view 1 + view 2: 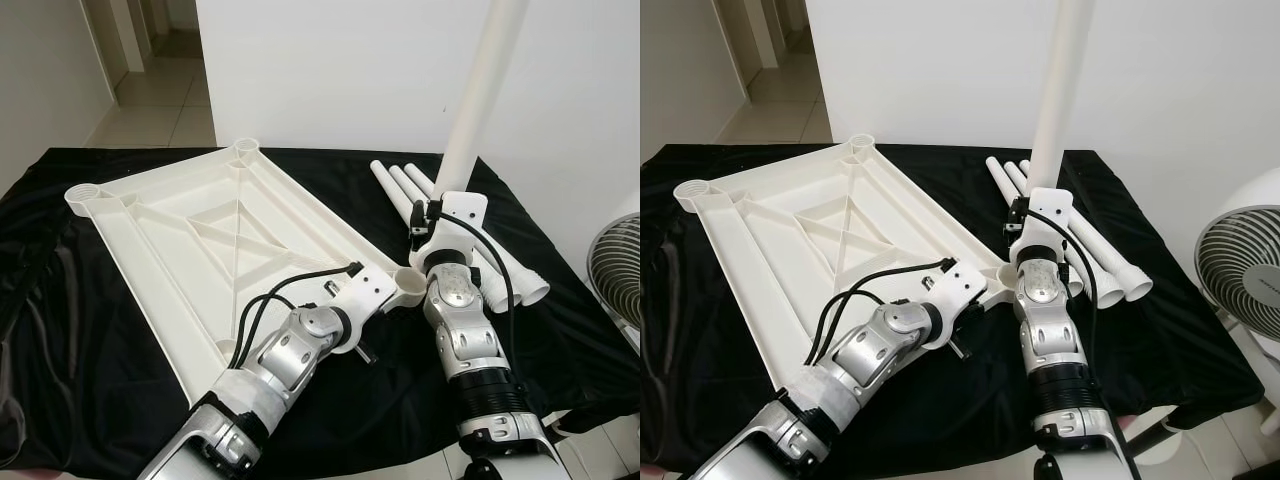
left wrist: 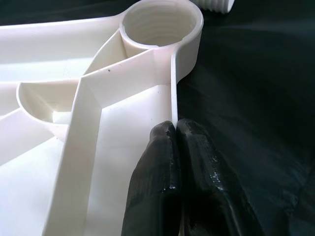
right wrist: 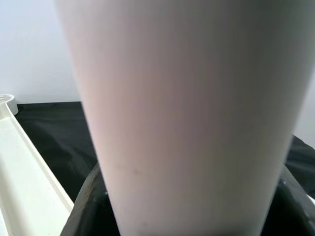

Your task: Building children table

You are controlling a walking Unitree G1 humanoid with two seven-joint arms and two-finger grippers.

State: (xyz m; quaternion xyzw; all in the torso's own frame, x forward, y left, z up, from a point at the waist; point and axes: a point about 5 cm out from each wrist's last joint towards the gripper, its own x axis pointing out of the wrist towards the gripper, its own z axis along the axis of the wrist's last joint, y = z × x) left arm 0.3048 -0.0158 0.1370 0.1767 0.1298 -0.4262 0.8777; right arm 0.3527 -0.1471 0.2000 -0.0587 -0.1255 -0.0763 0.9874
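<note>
Seating a leg in the near-right corner socket.
Left hand (image 2: 174, 147) pinched shut on tabletop (image 1: 200, 240) rim; right hand (image 1: 440, 215) clamping leg (image 1: 480, 90) upright; lower plumb onto socket (image 2: 160, 22), then twist.

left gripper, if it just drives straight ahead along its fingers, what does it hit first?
Likely the threaded corner socket of the upturned tabletop. The left gripper, shut on the tabletop's rim, points along that rim toward the socket. Just past it lies a table leg's threaded end. Depth is uncertain.
</note>
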